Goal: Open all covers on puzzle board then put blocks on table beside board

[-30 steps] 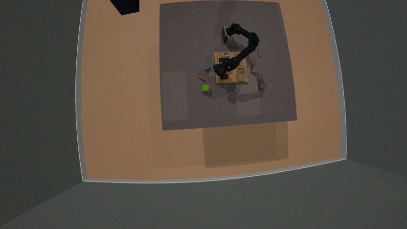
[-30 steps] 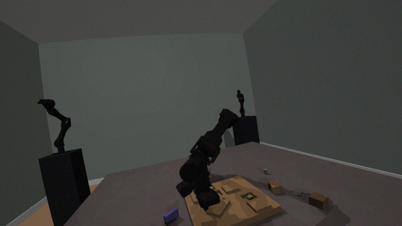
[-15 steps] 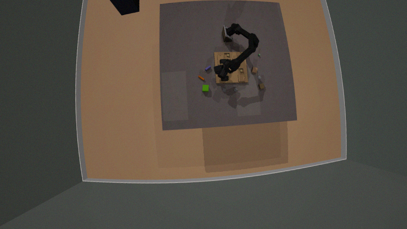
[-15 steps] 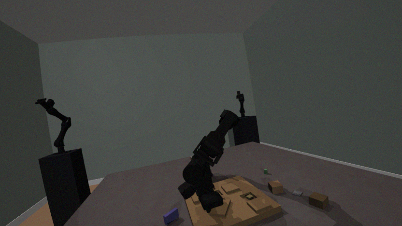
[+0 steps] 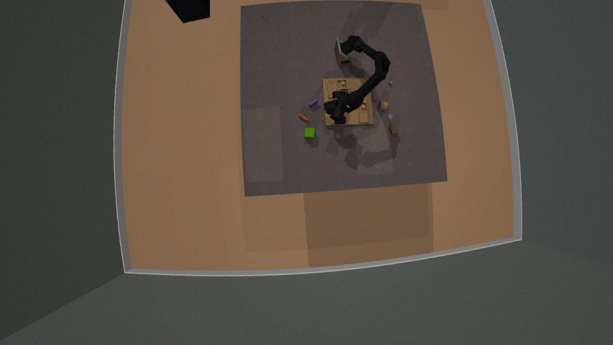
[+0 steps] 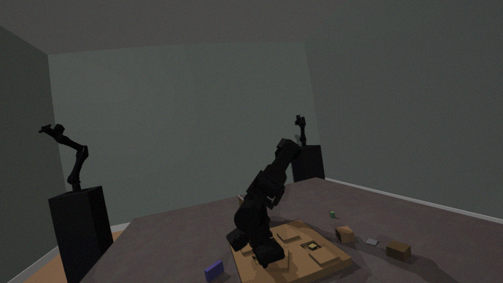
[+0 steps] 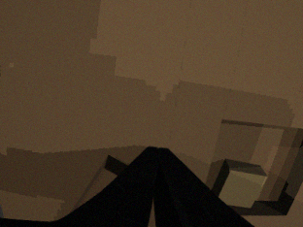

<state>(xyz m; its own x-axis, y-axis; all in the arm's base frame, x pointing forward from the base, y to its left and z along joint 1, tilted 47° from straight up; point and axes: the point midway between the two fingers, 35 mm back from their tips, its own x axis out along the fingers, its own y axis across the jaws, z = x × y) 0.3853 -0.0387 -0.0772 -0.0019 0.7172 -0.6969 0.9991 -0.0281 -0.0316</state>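
My gripper (image 7: 155,156) (image 6: 265,265) is shut and empty, low over the near left part of the wooden puzzle board (image 5: 352,121) (image 6: 298,271). In the wrist view a pale yellow block (image 7: 243,188) (image 6: 312,246) (image 5: 363,107) sits in an uncovered square well, right of the fingertips. A cover (image 6: 324,256) (image 5: 363,118) lies beside that well. Another cover (image 6: 288,234) lies farther back. A further cover (image 5: 332,90) is at the board's back left, beside an opening with something pale inside. A dark slot (image 7: 117,165) shows left of the fingertips. The arm hides the board's middle, including part of a cover there.
A purple block (image 5: 313,102) (image 6: 214,271), an orange piece (image 5: 303,116) and a green block (image 5: 309,133) lie left. A tan block (image 5: 383,105) (image 6: 344,234), grey tile (image 5: 390,116) (image 6: 372,241), brown block (image 5: 393,129) (image 6: 398,251) and small green cylinder (image 5: 390,82) (image 6: 332,214) lie right.
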